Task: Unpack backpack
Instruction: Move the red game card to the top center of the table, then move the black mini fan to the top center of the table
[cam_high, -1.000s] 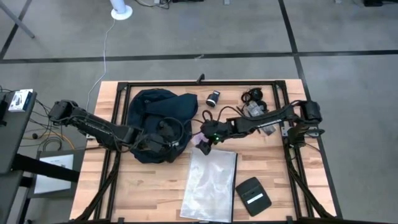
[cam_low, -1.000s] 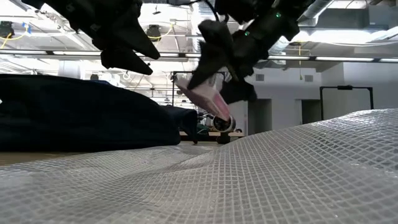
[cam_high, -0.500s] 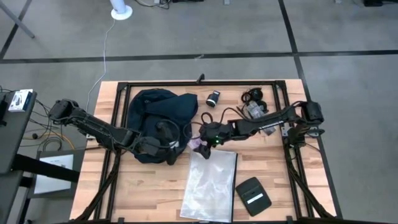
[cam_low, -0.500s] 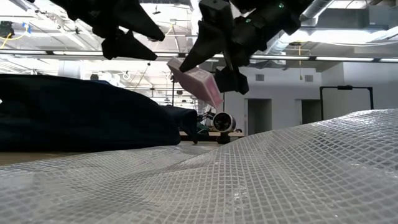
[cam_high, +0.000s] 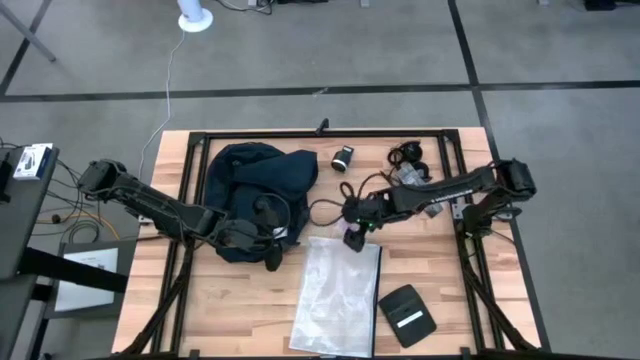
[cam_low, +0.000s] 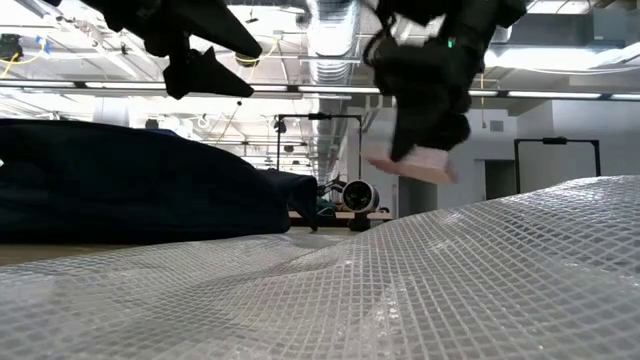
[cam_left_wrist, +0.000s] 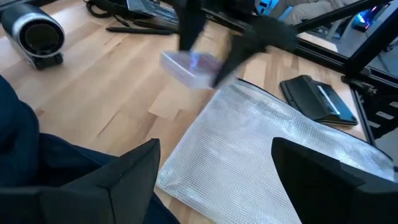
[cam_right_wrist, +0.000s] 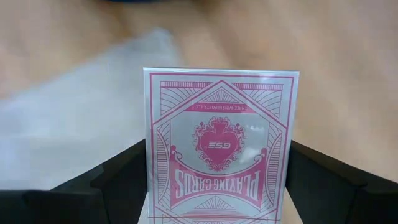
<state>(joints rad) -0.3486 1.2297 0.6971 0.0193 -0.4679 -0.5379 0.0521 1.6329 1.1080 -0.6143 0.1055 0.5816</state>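
Right wrist view: right hand (cam_right_wrist: 219, 186) pinching card box (cam_right_wrist: 221, 146), lower edge cut off | left hand (cam_left_wrist: 214, 168) spread

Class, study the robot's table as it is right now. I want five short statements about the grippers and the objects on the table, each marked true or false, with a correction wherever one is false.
1. The right gripper holds a pink box of playing cards. True.
2. The card box is still inside the backpack. False: it is held in the air, near the top edge of the clear plastic bag.
3. The left gripper is open and empty at the backpack's edge. True.
4. The black pouch lies on top of the backpack. False: it lies on the wooden table, beside the plastic bag.
5. The plastic bag is held by the left gripper. False: it lies flat, untouched.
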